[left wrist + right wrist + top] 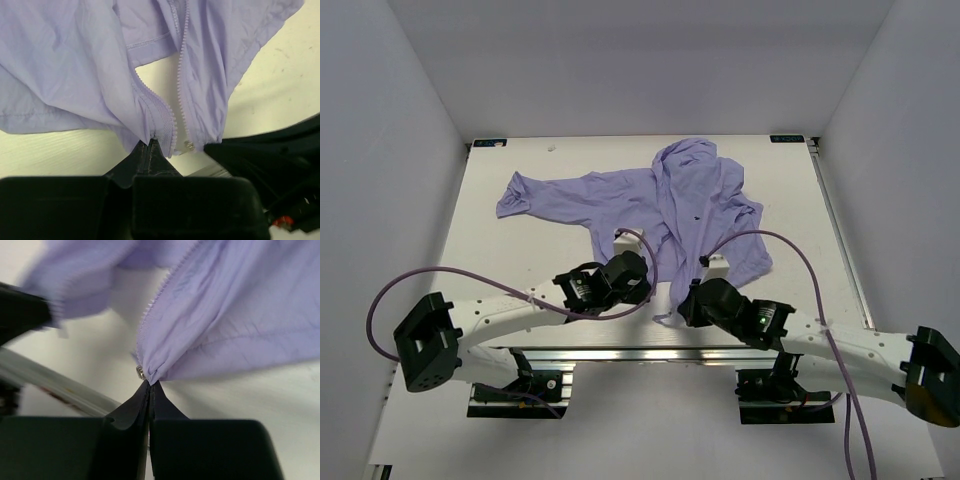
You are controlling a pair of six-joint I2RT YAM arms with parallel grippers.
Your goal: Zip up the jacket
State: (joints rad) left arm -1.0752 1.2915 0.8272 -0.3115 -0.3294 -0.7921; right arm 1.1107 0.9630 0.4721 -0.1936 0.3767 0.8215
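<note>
The lavender jacket (665, 195) lies wrinkled on the white table (510, 265), hood toward the back and front unzipped. Both grippers meet at its near hem. In the left wrist view my left gripper (151, 143) is shut on the hem of the jacket (75, 65) beside the left row of zipper teeth (162, 112). A small metal zipper piece (189, 145) hangs at the bottom of the other row. In the right wrist view my right gripper (151, 384) is shut on the jacket's (235, 315) hem corner, next to the metal piece (140, 372). From above, the left gripper (650, 285) and right gripper (682, 300) sit close together.
An aluminium rail (650, 352) runs along the near table edge between the arm bases. Purple cables (790, 245) loop over both arms. White walls enclose the table on three sides. The right arm's dark body (275, 160) fills the right of the left wrist view.
</note>
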